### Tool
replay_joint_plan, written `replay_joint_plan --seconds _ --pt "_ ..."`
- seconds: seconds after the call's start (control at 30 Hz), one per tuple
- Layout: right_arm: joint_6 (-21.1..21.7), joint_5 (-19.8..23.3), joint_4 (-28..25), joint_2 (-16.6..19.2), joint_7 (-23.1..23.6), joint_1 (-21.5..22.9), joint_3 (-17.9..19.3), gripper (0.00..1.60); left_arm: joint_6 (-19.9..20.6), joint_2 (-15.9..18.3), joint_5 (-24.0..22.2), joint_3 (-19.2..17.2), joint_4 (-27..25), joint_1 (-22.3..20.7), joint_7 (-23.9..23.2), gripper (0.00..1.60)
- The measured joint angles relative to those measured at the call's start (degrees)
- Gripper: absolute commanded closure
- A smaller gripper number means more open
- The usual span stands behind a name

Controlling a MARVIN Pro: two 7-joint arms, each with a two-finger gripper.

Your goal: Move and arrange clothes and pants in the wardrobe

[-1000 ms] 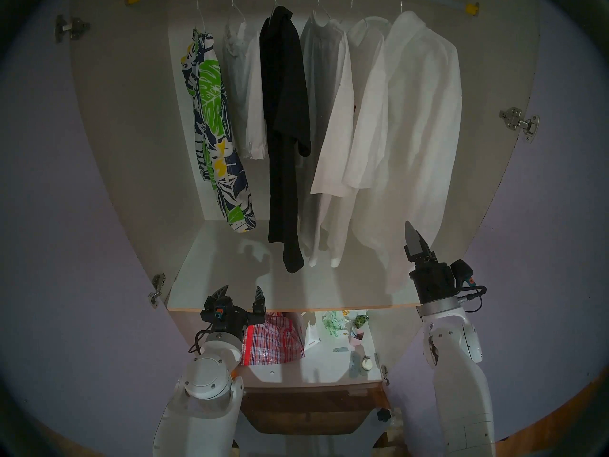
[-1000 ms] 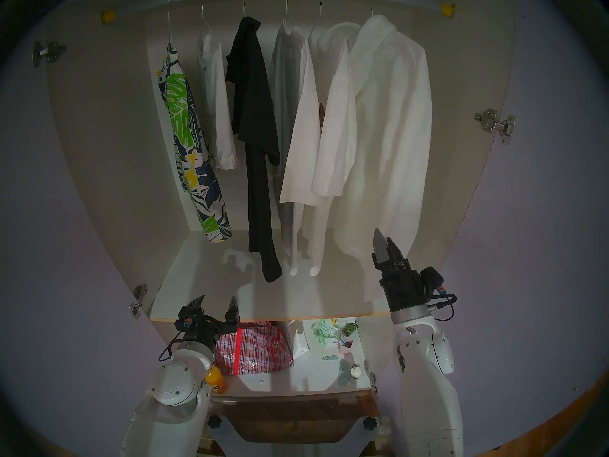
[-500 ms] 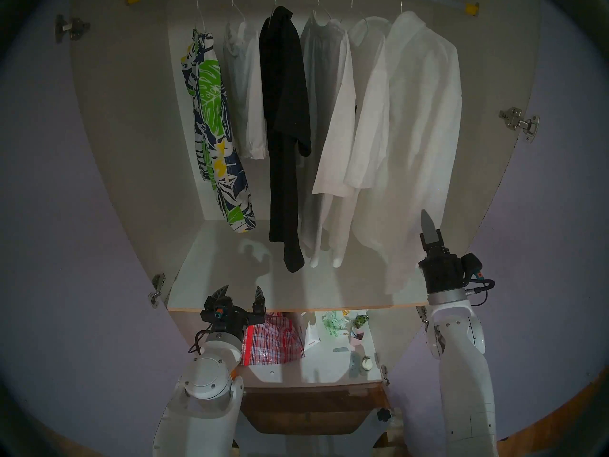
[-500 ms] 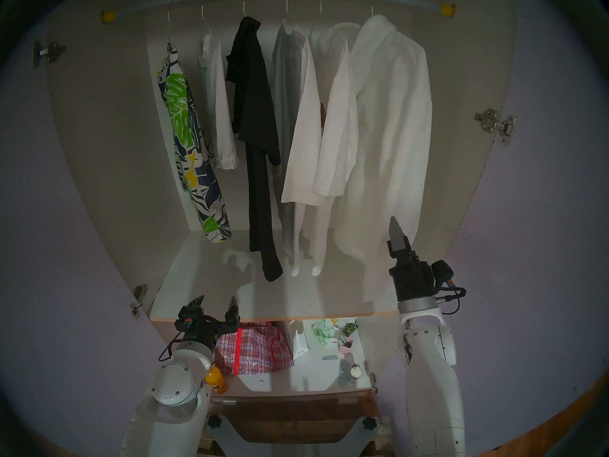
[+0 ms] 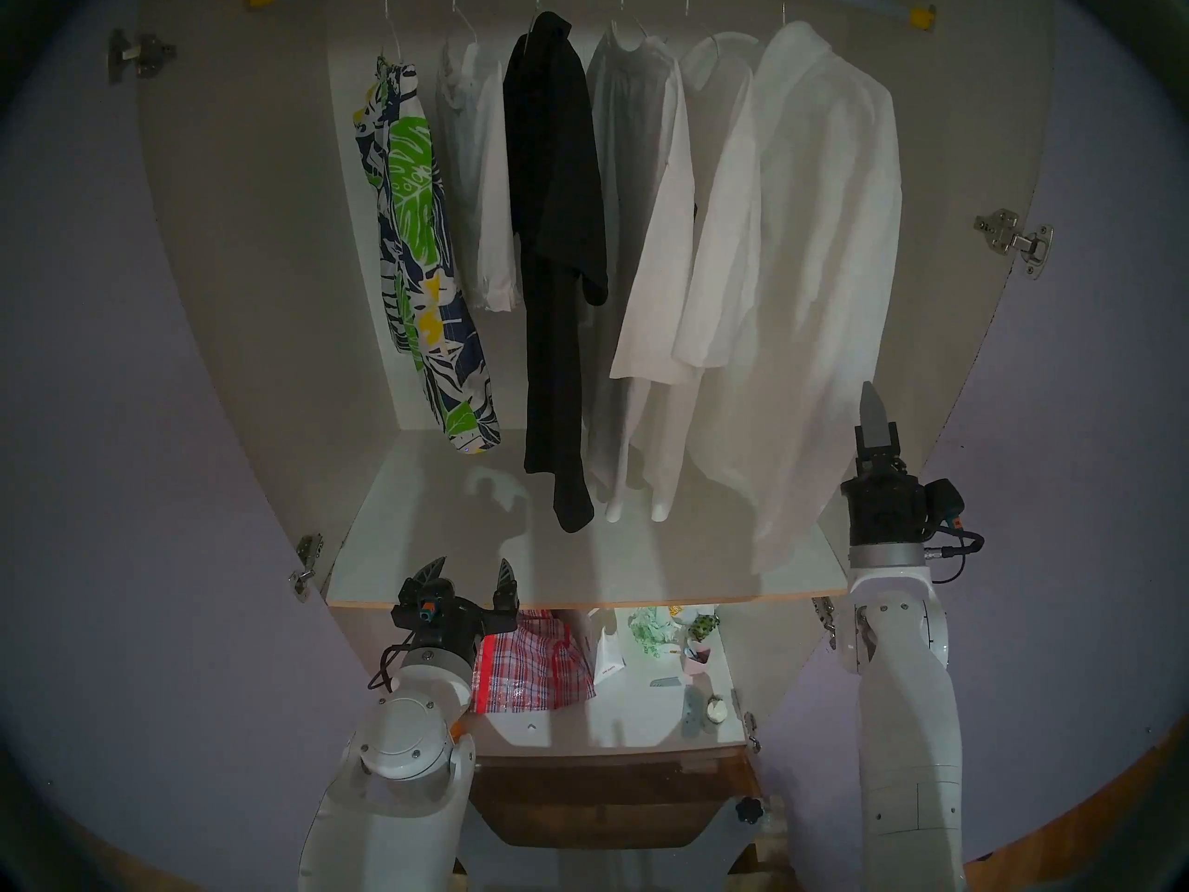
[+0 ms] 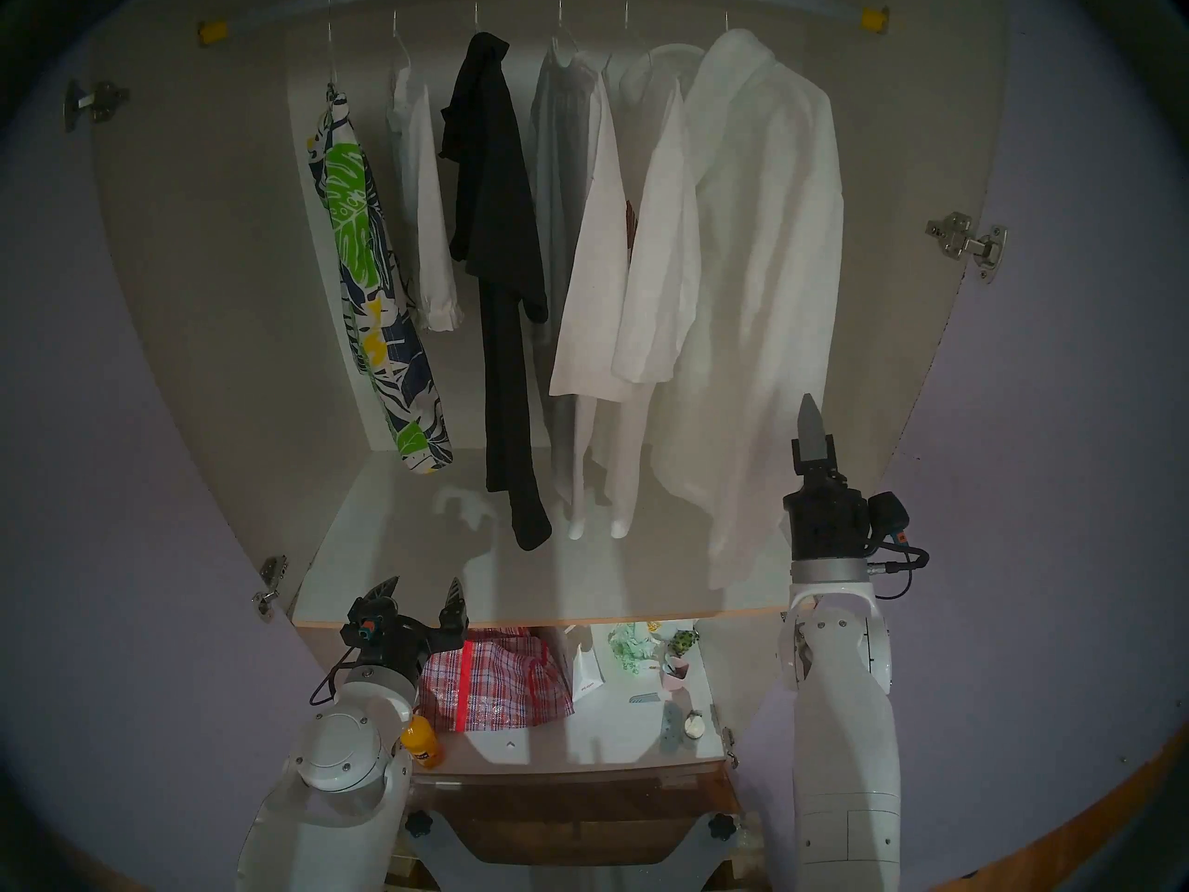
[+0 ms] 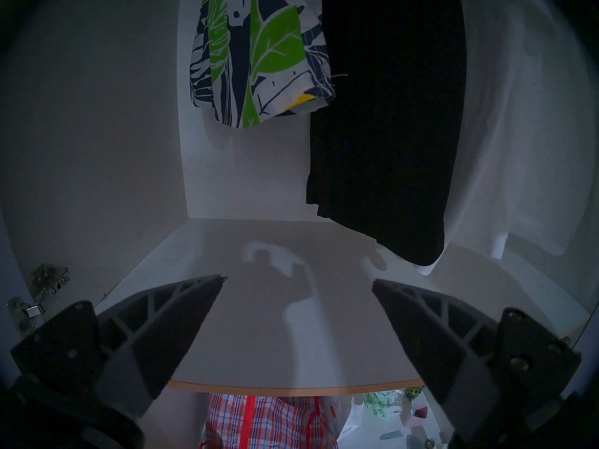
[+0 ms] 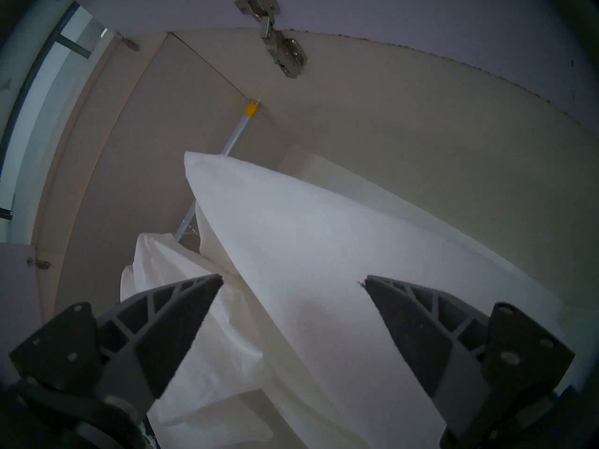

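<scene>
Looking into the wardrobe (image 5: 257, 240) with both doors swung wide. The clothes hang in a row from the rail (image 5: 856, 2) across the top of the head view: the leaf-print piece (image 5: 418, 253) at upper left, a short white shirt (image 5: 492, 182) beside it, the black garment (image 5: 556, 228) in the middle, then more white shirts (image 5: 663, 240), and the long white jacket (image 5: 811, 260) at the right.

My right gripper (image 8: 293, 281) is up at the right side of the frame, pointing upward just beside the jacket's lower edge. In its wrist view the fingers are spread wide with white cloth behind them and nothing pinched.

My left gripper (image 7: 298, 281) sits low in the lower-left centre, at the front edge of the white shelf (image 5: 643, 569). Its fingers are also spread wide, holding nothing. The red plaid bag (image 5: 534, 665) lies on the level underneath.
</scene>
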Motion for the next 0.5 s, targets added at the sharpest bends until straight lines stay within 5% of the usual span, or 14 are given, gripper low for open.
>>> replay_joint_plan --seconds 0.5 --pt "2.28 6.6 5.77 3.65 3.26 6.46 3.34 0.0 0.01 0.03 -0.03 0.03 -0.01 0.0 0.03 0.0"
